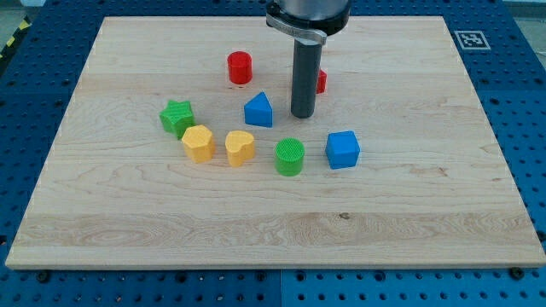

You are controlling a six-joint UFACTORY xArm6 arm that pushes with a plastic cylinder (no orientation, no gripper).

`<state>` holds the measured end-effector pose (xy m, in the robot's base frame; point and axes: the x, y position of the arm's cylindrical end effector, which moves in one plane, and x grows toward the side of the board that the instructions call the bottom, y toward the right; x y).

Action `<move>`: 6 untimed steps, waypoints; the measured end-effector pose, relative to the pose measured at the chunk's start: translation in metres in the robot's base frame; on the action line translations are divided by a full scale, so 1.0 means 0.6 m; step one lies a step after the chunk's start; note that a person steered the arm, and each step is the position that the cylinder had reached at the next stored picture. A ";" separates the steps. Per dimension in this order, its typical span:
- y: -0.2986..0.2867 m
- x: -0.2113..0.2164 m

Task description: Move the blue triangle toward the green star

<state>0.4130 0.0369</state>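
The blue triangle (258,110) sits near the middle of the wooden board. The green star (177,117) lies to its left, with a gap between them. My tip (302,115) rests on the board just to the right of the blue triangle, a small gap apart from it. The rod rises from there to the view's top.
A red cylinder (240,67) stands above the triangle. A red block (322,81) is mostly hidden behind the rod. A yellow hexagon (198,142), a yellow heart (240,147), a green cylinder (290,157) and a blue cube (343,149) lie in a row below.
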 end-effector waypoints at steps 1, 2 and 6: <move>0.000 0.000; -0.013 0.015; -0.179 -0.001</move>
<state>0.4123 -0.0705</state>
